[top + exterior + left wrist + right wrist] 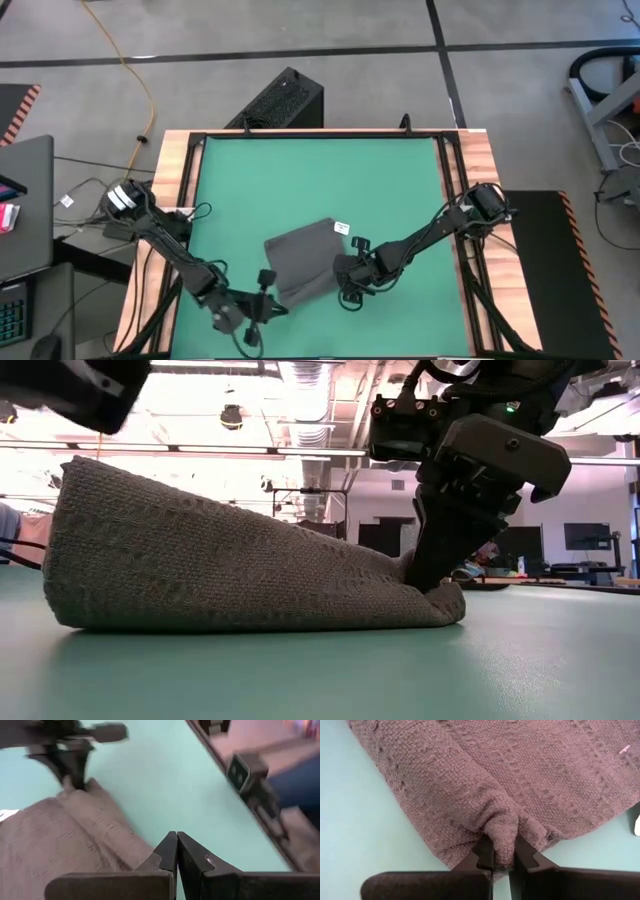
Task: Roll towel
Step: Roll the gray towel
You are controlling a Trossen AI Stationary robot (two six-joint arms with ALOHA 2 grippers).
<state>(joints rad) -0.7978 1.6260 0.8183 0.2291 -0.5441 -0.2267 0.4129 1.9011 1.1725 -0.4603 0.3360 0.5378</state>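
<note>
The dark grey towel [303,263] lies folded on the green table, a little toward the near edge. Its white tag [341,228] is at the far right corner. In the low view the towel [220,570] stands high at one end and tapers flat to the other. My right gripper [502,854] is shut on the towel's low end [440,600]. My left gripper [176,842] is shut with nothing between its fingers. It hangs just off the towel's near left corner [270,303], raised above the cloth. My right gripper pinches a bunched fold at the towel's near right edge [502,832] between its two fingers. The fingers [432,565] slant down onto it from the table's right side. The pinched end sits on the table, and the cloth puckers toward the fingers.
A wooden frame [175,190] borders the green mat [310,180], whose far half is bare. A black box [280,100] stands on the floor beyond the far edge, with a desk and keyboard [15,300] at the left.
</note>
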